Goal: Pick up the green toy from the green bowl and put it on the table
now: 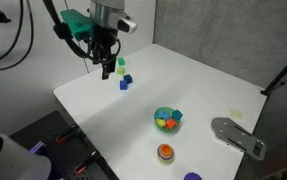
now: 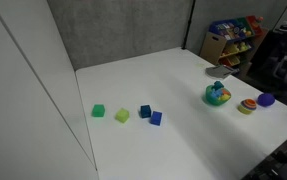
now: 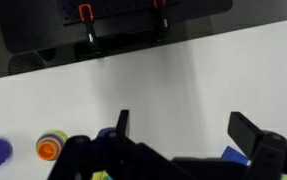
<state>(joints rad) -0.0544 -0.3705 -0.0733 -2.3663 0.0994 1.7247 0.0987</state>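
Note:
My gripper (image 1: 105, 68) hangs open and empty well above the far end of the white table (image 1: 188, 75), with a row of small blocks below. In the wrist view the gripper (image 3: 188, 125) has its fingers spread over bare tabletop with nothing between them. A tiny dark teal-green toy (image 2: 145, 111) lies on the table (image 2: 163, 75) next to a blue cube (image 2: 156, 118). The green bowl (image 1: 167, 119) stands far from the gripper near the middle of the table and holds several coloured pieces. It also shows in an exterior view (image 2: 217, 95).
A pale green block (image 2: 122, 114) and a green block (image 2: 98, 111) lie in the same row. A ring-stacking toy (image 1: 165, 152) and a purple object (image 2: 266, 100) stand near the bowl. A grey flat object (image 1: 238, 137) lies at the table's corner. A toy shelf (image 2: 233, 38) stands behind.

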